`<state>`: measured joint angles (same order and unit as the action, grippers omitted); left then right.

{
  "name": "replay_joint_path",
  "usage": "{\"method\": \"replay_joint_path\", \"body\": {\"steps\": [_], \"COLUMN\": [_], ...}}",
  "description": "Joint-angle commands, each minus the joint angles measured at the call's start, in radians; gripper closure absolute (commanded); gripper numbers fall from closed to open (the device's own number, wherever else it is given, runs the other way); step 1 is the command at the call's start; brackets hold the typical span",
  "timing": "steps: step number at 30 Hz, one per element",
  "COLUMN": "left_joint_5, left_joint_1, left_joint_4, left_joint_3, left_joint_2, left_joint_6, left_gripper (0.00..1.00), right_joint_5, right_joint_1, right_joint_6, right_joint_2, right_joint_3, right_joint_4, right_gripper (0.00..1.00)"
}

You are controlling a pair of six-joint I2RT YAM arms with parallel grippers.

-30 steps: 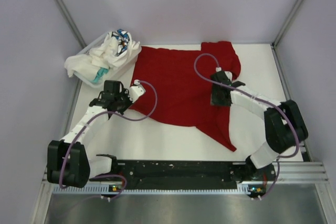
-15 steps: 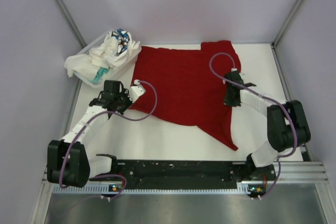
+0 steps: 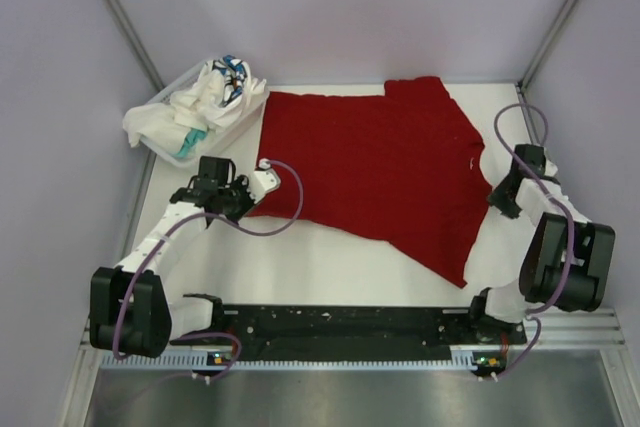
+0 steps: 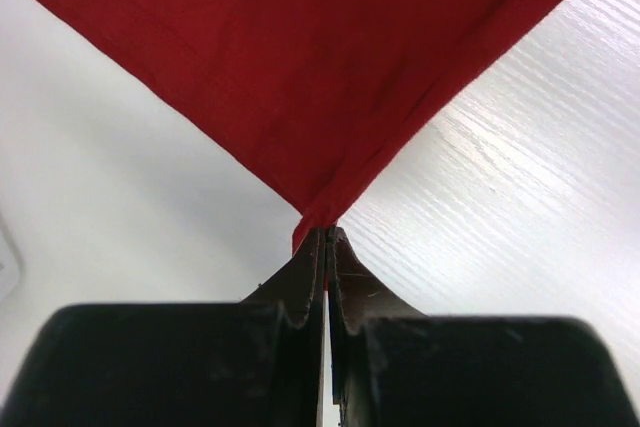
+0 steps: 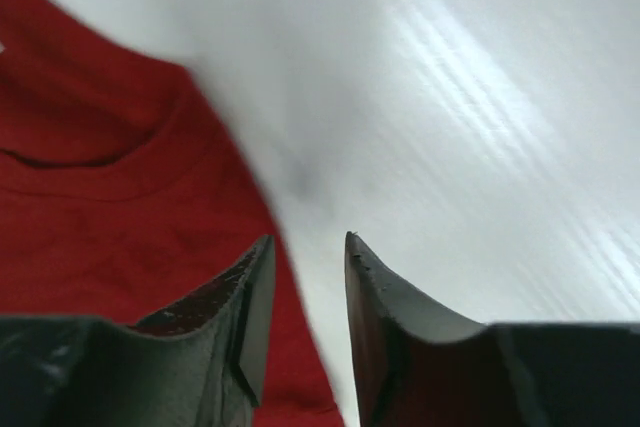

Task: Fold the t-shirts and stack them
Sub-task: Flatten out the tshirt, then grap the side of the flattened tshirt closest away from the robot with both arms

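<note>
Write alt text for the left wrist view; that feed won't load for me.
The left gripper is shut on a corner of the red t-shirt, its jaws pressed together at bottom centre. The fabric fans out from the pinch across the top, with white table on either side.

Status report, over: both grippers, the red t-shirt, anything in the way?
Left gripper shut on red t-shirt corner. Right gripper open, off the collar edge. Shirt spread flat, unfolded. Laundry bin beside its far-left corner.
</note>
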<state>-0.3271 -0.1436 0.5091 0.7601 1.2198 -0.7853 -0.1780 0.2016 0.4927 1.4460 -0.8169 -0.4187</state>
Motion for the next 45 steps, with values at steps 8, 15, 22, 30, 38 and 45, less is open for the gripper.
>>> {"method": "replay_joint_path", "body": {"steps": [8, 15, 22, 30, 38, 45], "left_joint_5": [-0.087, -0.058, -0.067, -0.064, -0.035, -0.075], "left_joint_1": [0.007, 0.006, 0.007, 0.006, 0.007, 0.007], "left_joint_4": [-0.004, 0.016, 0.046, 0.060, 0.129, 0.267], "left_joint_3": [-0.033, -0.045, -0.038, -0.019, 0.013, 0.088], "left_joint_2": [-0.025, -0.043, -0.062, -0.060, -0.062, -0.124], "left_joint_6": [-0.003, 0.011, 0.020, 0.041, 0.041, 0.038], "left_gripper": [1.00, 1.00, 1.00, 1.00, 1.00, 1.00], "right_joint_5": [-0.012, 0.086, 0.072, -0.040, -0.009, -0.008], "right_joint_1": [-0.071, -0.257, -0.311, -0.311, -0.311, -0.309], "right_joint_6": [0.030, 0.271, 0.492, 0.695, 0.609, 0.523], "right_joint_2": [-0.340, -0.624, -0.682, -0.659, -0.729, -0.851], "right_joint_3": [0.041, 0.105, 0.286, 0.441, 0.394, 0.178], "right_joint_4": [-0.230, -0.466, -0.552, -0.476, -0.446, -0.534], "right_gripper": [0.40, 0.27, 0.29, 0.37, 1.00, 1.00]}}
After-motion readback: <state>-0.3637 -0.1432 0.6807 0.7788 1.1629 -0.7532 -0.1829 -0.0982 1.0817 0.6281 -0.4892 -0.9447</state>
